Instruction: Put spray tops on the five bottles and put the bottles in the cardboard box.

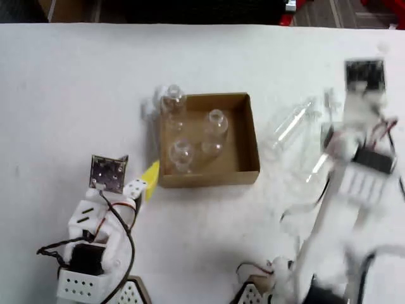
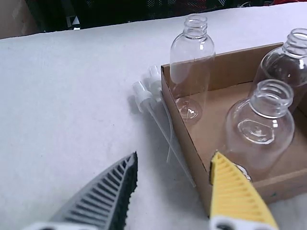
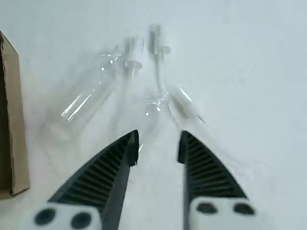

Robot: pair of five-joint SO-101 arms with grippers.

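Both pairs of jaws stand spread with nothing between them. From where I stand, the left gripper (image 2: 173,158) sits at the near-left corner of the box (image 1: 209,180). Its yellow finger (image 2: 235,191) is over the box's left wall and its grey finger (image 2: 105,201) is over the table (image 1: 76,82) outside. Three bottles stand upright in the box with their necks open: the corner bottle (image 1: 174,101) at the far left, the middle bottle (image 1: 215,123) right of it, and the near bottle (image 1: 182,152) by the near wall. Two spray tops (image 2: 144,88) lie on the table just outside the box's far-left corner, side by side, with their thin tubes trailing along the left wall. Right of the box, the right gripper (image 3: 158,139) hangs low over the table, facing two more bottles that lie on their sides. The lying bottle (image 3: 96,91) nearer the box has a white top (image 3: 134,55) at its far end; I cannot tell if it is screwed on. The second lying bottle (image 3: 156,103) is straight ahead of the jaws and hard to make out, with a loose top (image 3: 160,45) just beyond it.
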